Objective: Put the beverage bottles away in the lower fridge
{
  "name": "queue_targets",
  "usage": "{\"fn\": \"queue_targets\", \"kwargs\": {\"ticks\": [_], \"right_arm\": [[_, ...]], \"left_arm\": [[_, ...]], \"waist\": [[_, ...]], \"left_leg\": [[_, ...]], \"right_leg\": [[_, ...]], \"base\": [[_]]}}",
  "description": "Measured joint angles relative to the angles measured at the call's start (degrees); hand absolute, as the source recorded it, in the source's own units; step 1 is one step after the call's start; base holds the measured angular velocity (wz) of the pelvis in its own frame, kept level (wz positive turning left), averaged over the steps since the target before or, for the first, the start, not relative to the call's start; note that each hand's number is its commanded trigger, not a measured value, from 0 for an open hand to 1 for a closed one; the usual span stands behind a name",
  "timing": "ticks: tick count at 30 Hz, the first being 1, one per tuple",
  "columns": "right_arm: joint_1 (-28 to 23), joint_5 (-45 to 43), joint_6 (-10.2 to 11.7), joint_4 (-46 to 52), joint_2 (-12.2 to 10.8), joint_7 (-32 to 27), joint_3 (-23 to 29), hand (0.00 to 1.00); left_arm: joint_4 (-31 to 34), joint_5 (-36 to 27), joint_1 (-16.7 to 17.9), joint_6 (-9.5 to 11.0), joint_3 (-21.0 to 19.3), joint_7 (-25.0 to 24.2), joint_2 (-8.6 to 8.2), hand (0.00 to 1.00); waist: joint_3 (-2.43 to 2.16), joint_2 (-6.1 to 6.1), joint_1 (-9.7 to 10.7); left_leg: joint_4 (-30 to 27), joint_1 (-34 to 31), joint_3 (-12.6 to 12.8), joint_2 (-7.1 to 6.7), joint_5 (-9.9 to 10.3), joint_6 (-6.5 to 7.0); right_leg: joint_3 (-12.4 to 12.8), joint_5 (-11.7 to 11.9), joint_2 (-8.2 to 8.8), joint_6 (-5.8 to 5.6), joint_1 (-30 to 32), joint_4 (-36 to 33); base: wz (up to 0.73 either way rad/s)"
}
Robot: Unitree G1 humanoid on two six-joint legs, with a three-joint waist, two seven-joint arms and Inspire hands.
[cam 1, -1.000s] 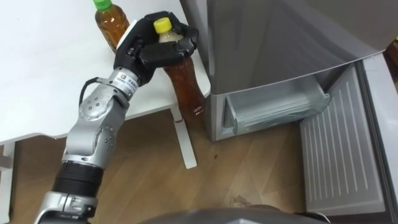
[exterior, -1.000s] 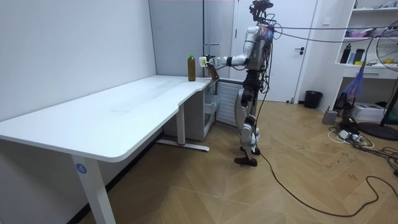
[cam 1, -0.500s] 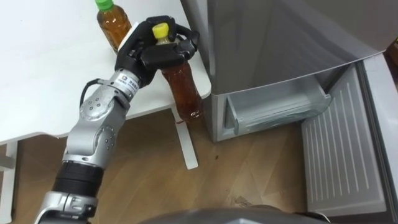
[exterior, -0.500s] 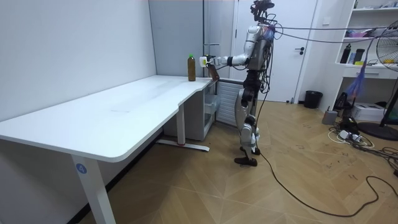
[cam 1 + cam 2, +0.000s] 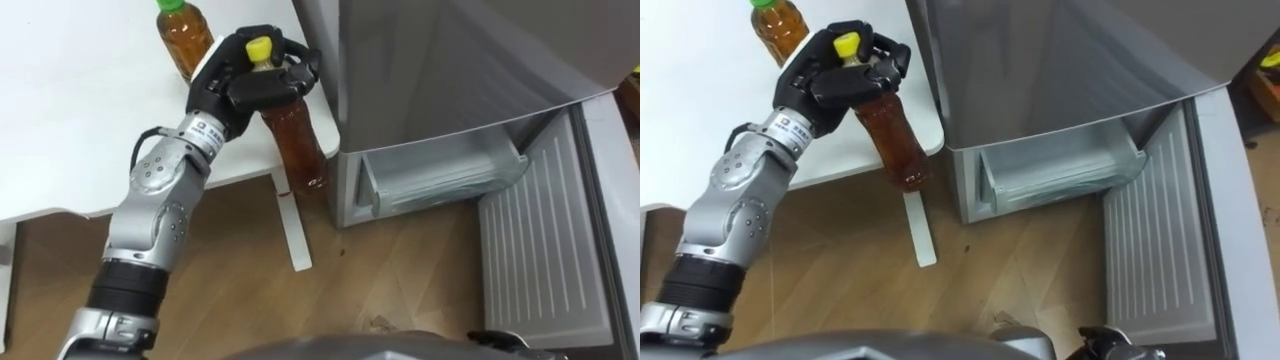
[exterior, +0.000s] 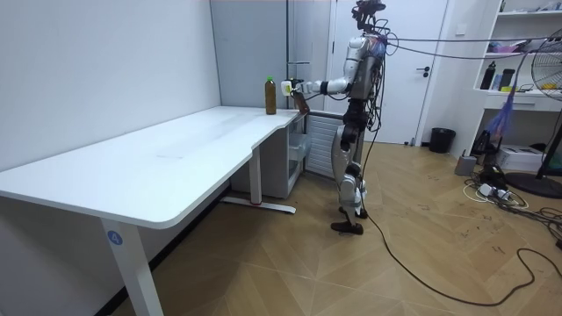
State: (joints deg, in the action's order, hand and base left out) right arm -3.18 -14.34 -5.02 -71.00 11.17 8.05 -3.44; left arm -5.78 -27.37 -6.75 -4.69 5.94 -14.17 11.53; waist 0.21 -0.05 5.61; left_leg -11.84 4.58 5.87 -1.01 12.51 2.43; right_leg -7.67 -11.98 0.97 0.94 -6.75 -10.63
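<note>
Farthest from the grey fridge [image 5: 440, 70], a green-capped bottle [image 5: 183, 38] of amber drink stands upright on the white desk [image 5: 70, 120], well to the fridge's left. Nearer the fridge, we see the robot's left hand [image 5: 238, 85] reaching up past the desk's corner, its fingers clenched round the neck and shoulder of a yellow-capped bottle [image 5: 296, 135] of brown drink. This bottle hangs in the air just left of the fridge's side wall, clear of the desk top. It is tilted, with the cap leaning away from the fridge and the base nearer to it, above the desk's white foot [image 5: 290, 235] on the wooden floor.

The fridge's lower compartment stands open. A clear drawer [image 5: 440, 172] shows at its front, and the lower door [image 5: 545, 255] is swung out to the right, its ribbed inner face turned up towards us.

At the bottom edge, below the open door, a dark shape that seems to be the right hand [image 5: 1110, 345] peeks in; we cannot tell how it is held.

In the room view the robot stands upright before the fridge, its left arm stretched level towards the desk's far end.
</note>
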Motion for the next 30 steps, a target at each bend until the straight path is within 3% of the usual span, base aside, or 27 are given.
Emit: {"fn": "queue_targets", "kwargs": {"ticks": [2,9,13,26,30], "right_arm": [[-0.3,1.4,0.0,-0.1,0.0,-1.1,-0.4,0.0],[0.1,3.6,0.2,0.3,0.4,-1.9,-1.5,0.0],[0.1,3.3,0.3,3.6,1.1,-1.8,-4.1,0.0],[1.1,3.4,0.4,9.0,1.3,-1.5,-4.8,0.0],[3.0,7.7,3.6,14.8,-1.2,-0.2,-6.6,0.0]], "left_arm": [[0.6,0.0,0.0,0.0,0.0,0.0,-0.04,1.0],[5.6,0.3,1.0,0.4,0.5,1.1,-0.14,1.0],[9.2,0.9,3.9,1.4,2.5,1.2,-0.52,1.0],[9.2,-0.1,7.2,1.4,3.5,0.5,-1.82,1.0],[9.2,-0.2,8.5,1.4,3.8,0.1,-1.61,1.0]], "waist": [[0.0,0.01,-1.2],[0.0,0.2,-2.7],[0.02,0.4,-3.4],[0.08,0.4,-5.6],[0.13,0.29,-5.7]], "left_leg": [[0.0,0.0,-0.1,0.03,0.0,0.0],[-0.5,-0.4,-0.6,0.05,0.0,-0.01],[-0.9,-0.8,-1.1,0.04,0.0,-0.01],[-1.8,-2.4,-1.2,0.05,0.0,-0.07],[-1.7,-2.3,-1.4,0.17,-0.1,-0.13]], "right_leg": [[-0.3,0.0,0.1,0.02,0.0,0.0],[-0.4,0.1,0.18,0.11,-0.1,0.0],[-1.0,0.1,0.26,0.12,-0.3,-0.1],[-2.4,0.1,0.36,0.18,0.6,0.0],[-3.5,0.1,0.42,0.19,0.6,0.0]], "base": [[0.02],[0.03],[0.08],[0.05],[0.02]]}}
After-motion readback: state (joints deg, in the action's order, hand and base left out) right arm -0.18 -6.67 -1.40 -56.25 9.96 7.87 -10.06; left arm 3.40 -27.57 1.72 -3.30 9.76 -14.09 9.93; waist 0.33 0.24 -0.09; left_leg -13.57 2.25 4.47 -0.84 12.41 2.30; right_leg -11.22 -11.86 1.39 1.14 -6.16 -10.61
